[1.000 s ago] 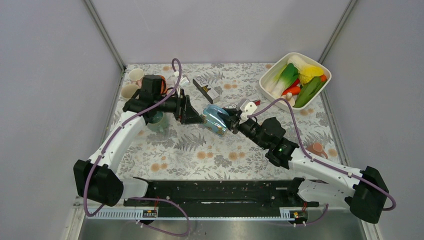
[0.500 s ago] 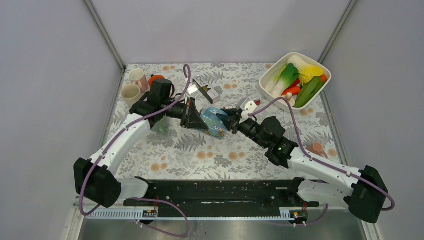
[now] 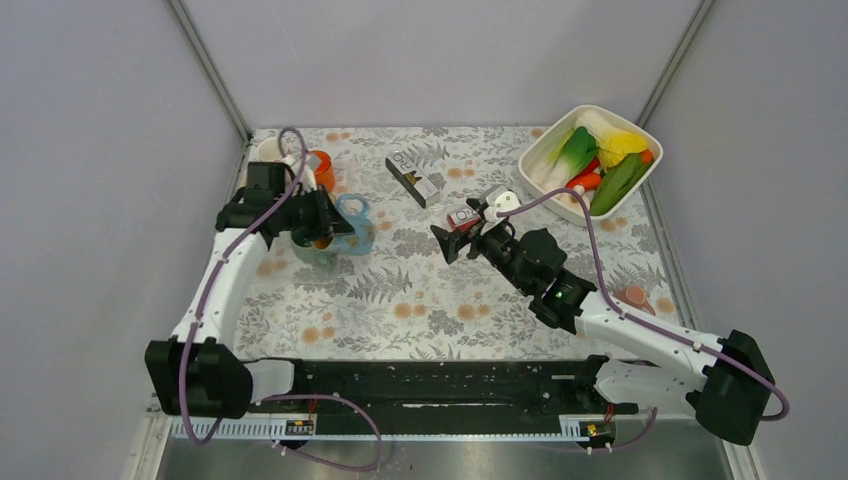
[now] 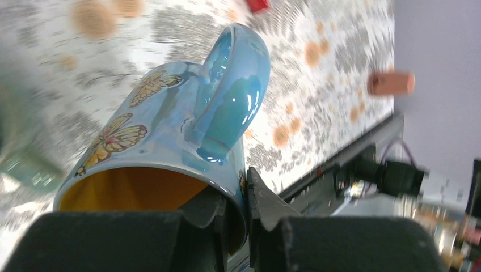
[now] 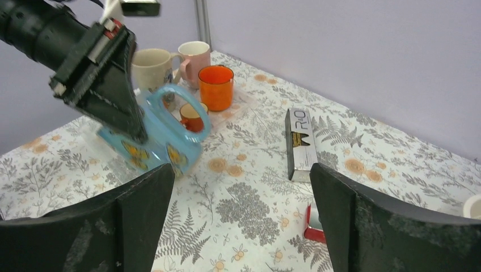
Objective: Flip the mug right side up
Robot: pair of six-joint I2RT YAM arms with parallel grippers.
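Blue, butterfly-printed mug [image 3: 352, 222] sat in the upper left of the top view, tilted on its side. Its yellow inside faced the left wrist camera and its handle [image 4: 227, 96] was uppermost there. Left gripper [image 3: 325, 222] was clamped on the rim wall just beside the handle's lower root, with one finger [image 4: 211, 218] inside the mouth and the other outside, and only the wall between them. Whether the mug's base touched the table [image 3: 420, 300] could not be told. Right gripper [image 3: 445, 243] hung mid-frame, well apart from the mug and to its right. Its fingers [image 5: 142, 218] were spread wide, holding and touching nothing. An orange cup [image 5: 216, 86] stood just behind the mug in the right wrist view.
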